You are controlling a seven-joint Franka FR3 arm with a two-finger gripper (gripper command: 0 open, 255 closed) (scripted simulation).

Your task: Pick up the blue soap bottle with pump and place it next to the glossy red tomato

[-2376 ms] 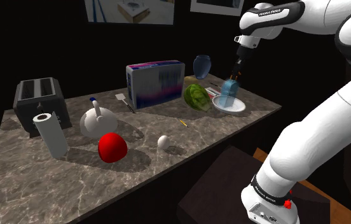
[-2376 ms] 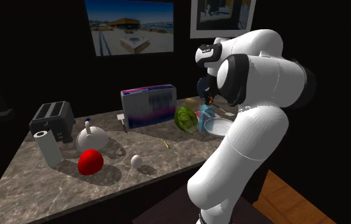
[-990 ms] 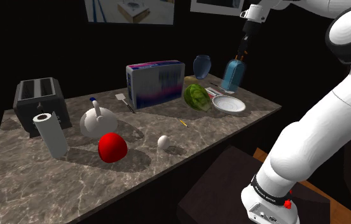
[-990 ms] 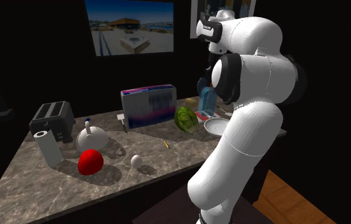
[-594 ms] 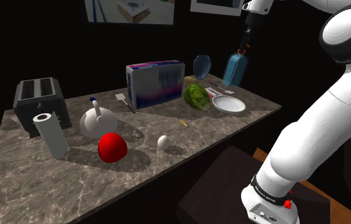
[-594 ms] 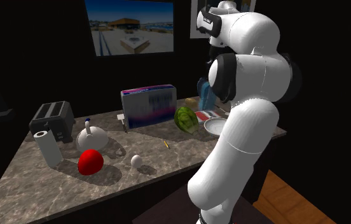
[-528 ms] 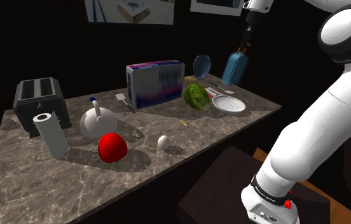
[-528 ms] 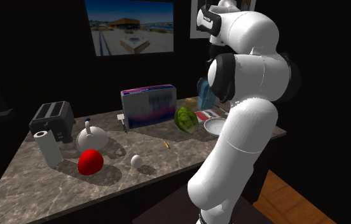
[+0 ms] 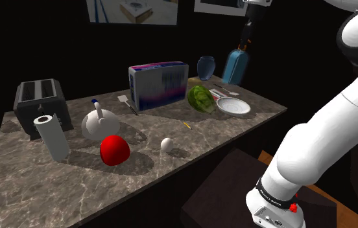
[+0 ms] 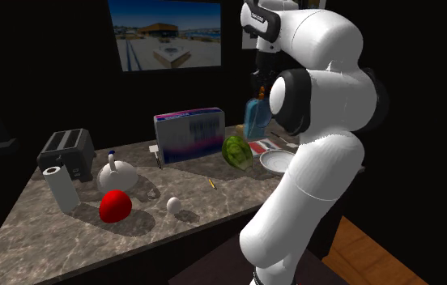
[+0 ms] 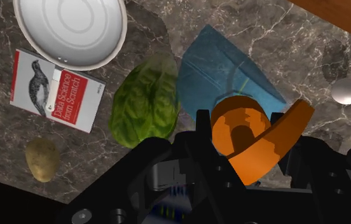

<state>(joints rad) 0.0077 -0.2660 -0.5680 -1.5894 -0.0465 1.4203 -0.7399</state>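
Fingers [image 11: 201, 137] are holding the blue soap bottle [image 9: 236, 67] aloft by its orange pump [image 11: 244, 137], well apart from the glossy red tomato [image 9: 114, 149]; placing is waiting.

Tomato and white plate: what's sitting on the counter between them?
In the shoulder view, two small things: a white egg near the tomato, and a thin yellow pencil closer to the plate.

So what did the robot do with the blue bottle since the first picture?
The hand has lifted the blue soap bottle, gripped at its orange pump, from down by the white plate to high above the counter, drifting slightly toward the shoulder view's left. The red tomato, green lettuce, toaster and the rest stayed put.
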